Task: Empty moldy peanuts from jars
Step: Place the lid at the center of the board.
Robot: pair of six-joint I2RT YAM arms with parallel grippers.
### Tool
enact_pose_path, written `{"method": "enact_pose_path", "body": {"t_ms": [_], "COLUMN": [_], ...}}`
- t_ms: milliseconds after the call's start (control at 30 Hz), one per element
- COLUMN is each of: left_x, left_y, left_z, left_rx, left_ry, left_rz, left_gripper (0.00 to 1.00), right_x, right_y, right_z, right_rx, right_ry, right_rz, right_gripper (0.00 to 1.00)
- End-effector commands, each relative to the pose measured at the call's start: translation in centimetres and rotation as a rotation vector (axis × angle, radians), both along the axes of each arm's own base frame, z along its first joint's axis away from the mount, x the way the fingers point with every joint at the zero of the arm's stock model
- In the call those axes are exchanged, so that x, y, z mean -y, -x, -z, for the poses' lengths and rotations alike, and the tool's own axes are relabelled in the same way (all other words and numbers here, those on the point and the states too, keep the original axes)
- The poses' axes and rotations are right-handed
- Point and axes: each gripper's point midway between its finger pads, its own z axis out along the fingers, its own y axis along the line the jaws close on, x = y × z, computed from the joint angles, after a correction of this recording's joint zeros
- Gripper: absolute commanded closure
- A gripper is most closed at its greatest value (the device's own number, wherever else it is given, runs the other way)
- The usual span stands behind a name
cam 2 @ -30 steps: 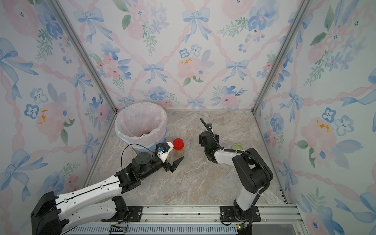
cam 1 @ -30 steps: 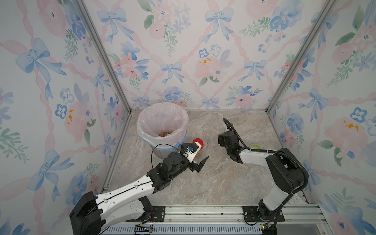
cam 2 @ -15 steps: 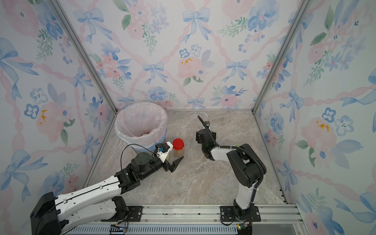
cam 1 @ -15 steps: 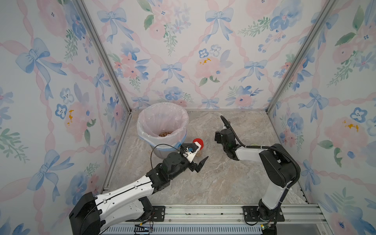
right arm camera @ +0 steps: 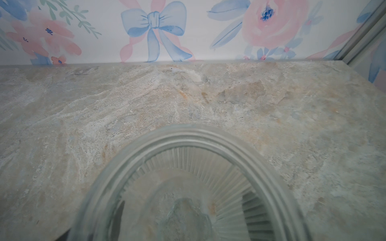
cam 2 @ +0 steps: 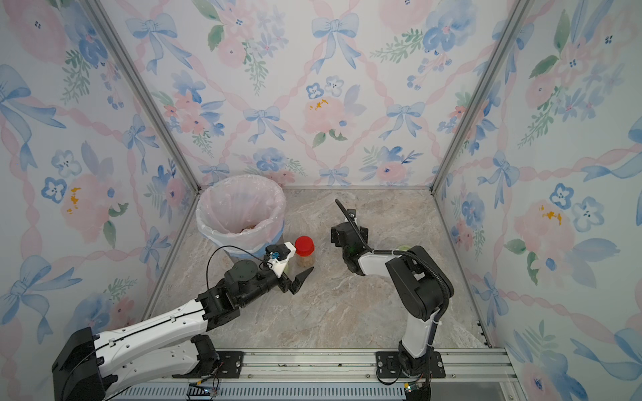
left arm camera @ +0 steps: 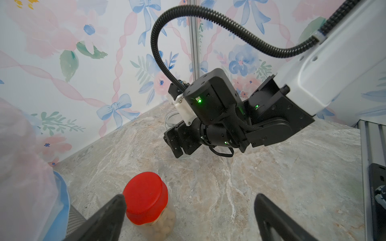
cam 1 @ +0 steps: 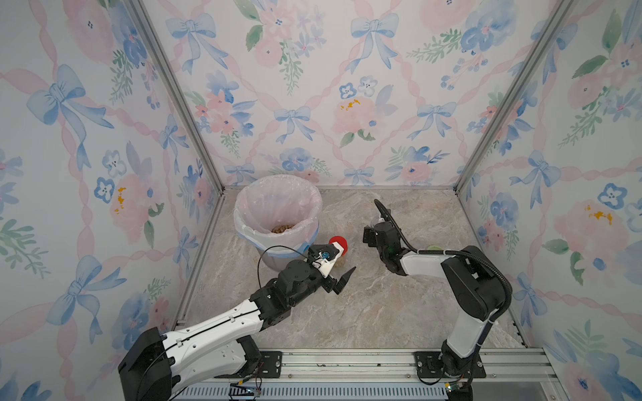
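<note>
**Station status: red-lidded jar at left claw, open jar at right claw**

1. Left claw (left arm camera: 190, 200): spread wide and holding nothing. It is raised well above the marbled surface (cam 1: 382, 312), just beside the bag-lined bin (cam 1: 243, 208).

2. Red-lidded jar (left arm camera: 148, 200): stands upright on the surface with its lid screwed on. In the left wrist view it lies inside the span of the left claw, close against one finger (left arm camera: 104, 217) and well apart from the other. Contact with the near finger cannot be confirmed. Moldy peanuts (left arm camera: 165, 221) fill the visible part of the glass below the lid.

3. Bin contents: in a top view, a small tan heap of peanuts (cam 1: 281, 229) lies at the bottom of the liner.

4. Right claw (right arm camera: 188, 217): positioned at an open clear jar (right arm camera: 188, 135) that stands upright on the surface, nearer the back wall than the red-lidded jar. The right wrist view looks straight into the jar mouth; no peanuts show inside. Dark finger shapes show through the glass on both sides. Whether they press on the jar or stand clear of it cannot be determined.

5. Pale green lid (cam 1: 434, 247): lies on the surface behind the right arm, partly hidden.
</note>
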Motion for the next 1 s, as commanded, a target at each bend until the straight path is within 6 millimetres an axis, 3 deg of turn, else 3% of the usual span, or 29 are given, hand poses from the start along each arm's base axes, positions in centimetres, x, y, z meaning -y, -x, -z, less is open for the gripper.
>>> {"method": "enact_pose_path", "body": {"t_ms": [0,700,967], "left_x": [-0.7,-1.6,-1.4], "left_y": [-0.1,-0.2,-0.2], "left_z": [-0.7,-1.2,-2.5], "left_rx": [0.034,0.052,0.044], "left_ry": [0.009,0.018,0.07], "left_rz": [-0.02,-0.042,-0.037], "left_gripper": [0.02,0.02,0.02], "right_x": [0.1,0.1,0.1], "right_y": [0.6,2.8,4.6], "right_z": [-0.2,-2.6,-7.1], "right_rx": [-0.004,0.009,0.054], "right_ry": [-0.007,-0.026,-0.016], "right_rz": [0.011,-0.036,-0.072], "right_gripper": [0.03,0.03,0.03]}}
